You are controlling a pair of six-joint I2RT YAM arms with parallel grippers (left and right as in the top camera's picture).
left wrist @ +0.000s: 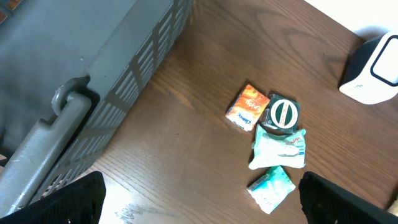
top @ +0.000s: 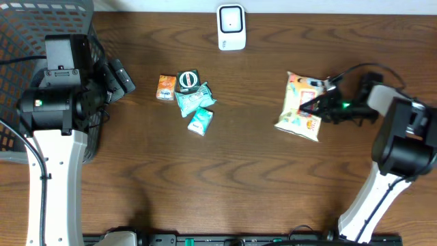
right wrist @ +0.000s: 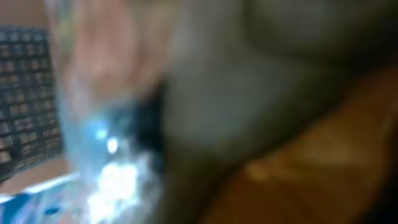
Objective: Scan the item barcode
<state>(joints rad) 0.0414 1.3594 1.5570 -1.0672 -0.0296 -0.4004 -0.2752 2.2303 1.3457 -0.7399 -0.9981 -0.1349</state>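
Bag (top: 299, 108) (pale, with a colourful print) is seen lying on the counter (top: 239, 178) towards its right side, well apart from the white scanner (top: 231, 27) at the far edge. Its right edge is pinched by the right claw (top: 319, 106), whose jaws are closed on it; the right wrist view is too blurred to be read. The left claw (top: 117, 82) is held wide apart beside the basket (top: 20, 41), with nothing gripped. Between the arms an orange packet (top: 166, 87), a dark-green packet (top: 188, 80) and two teal packets (top: 196, 100) are clustered close together.
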